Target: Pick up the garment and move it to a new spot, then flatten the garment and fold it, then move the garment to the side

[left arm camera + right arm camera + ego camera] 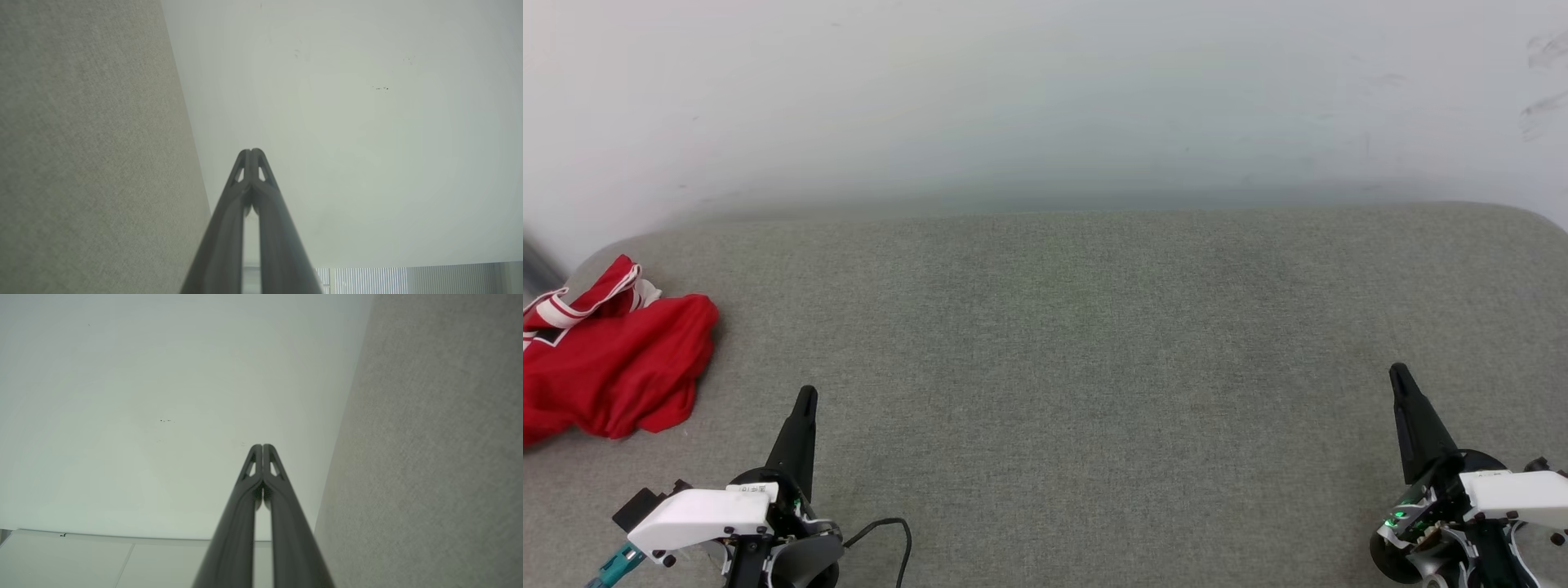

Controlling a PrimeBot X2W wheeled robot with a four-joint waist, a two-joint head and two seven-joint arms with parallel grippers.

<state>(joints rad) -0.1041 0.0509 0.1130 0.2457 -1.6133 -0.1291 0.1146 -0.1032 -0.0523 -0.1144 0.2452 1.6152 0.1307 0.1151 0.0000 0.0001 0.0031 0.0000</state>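
The garment [609, 363], a red jersey with white striped trim, lies crumpled at the far left of the grey upholstered surface [1078, 351], partly cut off by the head view's left edge. My left gripper [806, 396] [252, 152] hovers at the lower left, to the right of the garment and apart from it, its fingers pressed together with nothing between them. My right gripper [1398, 373] [262, 447] sits at the lower right, far from the garment, also shut and empty.
A pale wall [1045, 98] rises behind the surface's rounded far edge. A black cable [890, 531] loops beside my left wrist. Both wrist views look along the wall [347, 122] [143, 416] with grey fabric [81, 143] [441, 437] to one side.
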